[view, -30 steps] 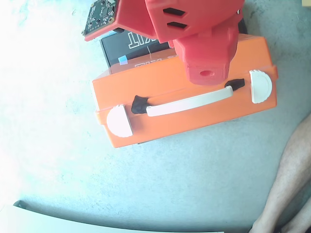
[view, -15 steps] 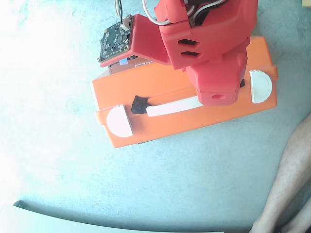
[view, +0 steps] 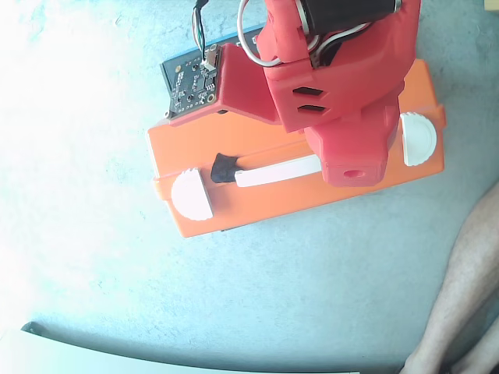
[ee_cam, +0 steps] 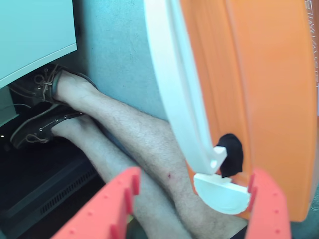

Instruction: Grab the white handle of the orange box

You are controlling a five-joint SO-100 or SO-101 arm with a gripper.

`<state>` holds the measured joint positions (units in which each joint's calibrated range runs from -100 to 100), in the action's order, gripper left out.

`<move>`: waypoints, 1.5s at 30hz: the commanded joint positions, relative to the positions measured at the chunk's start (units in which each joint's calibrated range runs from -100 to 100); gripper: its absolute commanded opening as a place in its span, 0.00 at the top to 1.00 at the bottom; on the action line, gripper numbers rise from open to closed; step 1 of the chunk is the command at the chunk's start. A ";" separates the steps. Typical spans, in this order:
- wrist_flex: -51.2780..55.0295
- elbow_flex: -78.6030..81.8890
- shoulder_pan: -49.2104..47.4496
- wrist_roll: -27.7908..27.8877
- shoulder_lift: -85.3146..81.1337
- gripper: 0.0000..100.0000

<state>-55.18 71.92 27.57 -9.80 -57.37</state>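
Observation:
The orange box [view: 257,199] lies on a pale blue-grey surface. Its white handle [view: 277,170] runs along the top, with a black pivot [view: 222,167] at the left end. My red gripper [view: 355,167] hangs over the handle's right end and covers it. In the wrist view the gripper [ee_cam: 195,179] is open: its two red fingers [ee_cam: 119,199] stand wide apart at the bottom edge. The white handle [ee_cam: 174,84] runs down between them against the orange box [ee_cam: 269,74], not clamped. A black pivot [ee_cam: 231,154] shows near its lower end.
Two white round latches [view: 191,195] [view: 417,139] sit at the box's ends; one shows in the wrist view [ee_cam: 222,194]. A circuit board [view: 191,82] rides on the arm. A person's bare leg [view: 468,280] is at the lower right; legs [ee_cam: 134,134] and shoes [ee_cam: 40,109] show beside a pale panel [ee_cam: 35,35].

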 commanded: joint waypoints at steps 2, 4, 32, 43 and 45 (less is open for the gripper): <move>18.21 0.97 -1.18 -0.88 -3.91 0.74; 25.99 -0.81 -1.18 -1.51 -5.77 0.74; 38.51 -10.20 -7.46 2.83 -8.13 0.74; 40.12 2.47 -7.22 2.72 -23.14 0.74; 42.57 4.25 -6.53 2.20 -27.78 0.74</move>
<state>-15.62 70.03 19.72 -6.92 -78.95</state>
